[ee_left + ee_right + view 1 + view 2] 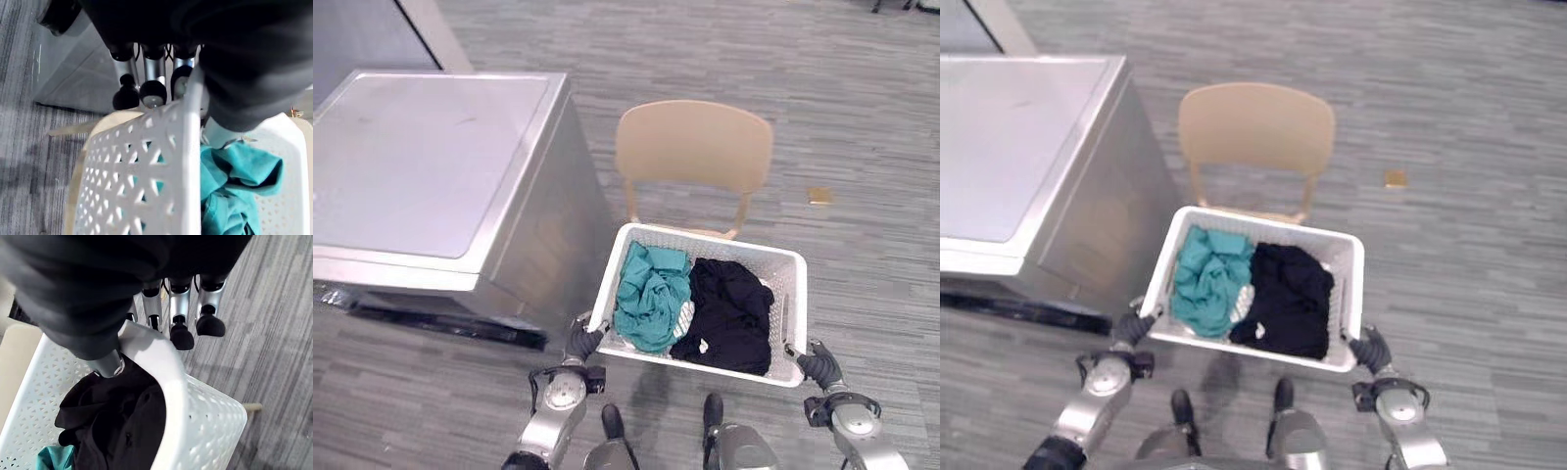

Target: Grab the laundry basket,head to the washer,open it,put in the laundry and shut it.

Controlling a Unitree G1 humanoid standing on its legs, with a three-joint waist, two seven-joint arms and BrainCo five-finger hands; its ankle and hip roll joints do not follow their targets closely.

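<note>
The grey plank floor [862,117] spreads wide and bare beyond and to the right of the work; the silver top-loading washer [421,162] stands at the left with its flat lid down, its right side wall just beside the basket's left end with a narrow gap between; a tan moulded chair [693,147] stands behind the basket, its seat edge hidden under the far rim.

The white perforated laundry basket [783,269] sits between the two hands, square to the robot, with its near rim toward the legs; inside it, a crumpled teal garment [651,294] fills the left half and a black garment [729,313] the right half, the two touching along the middle.

The left hand [581,342] grips the basket's near left corner; in its wrist view the fingers [152,93] hang down the outside of the wall while the thumb lies over the rim on the inner side; the right hand [819,366] clasps the near right corner likewise, fingers [182,335] outside, thumb hooked over the rim beside the black cloth.

A small tan square [819,196] lies on the floor well to the right of the chair.
</note>
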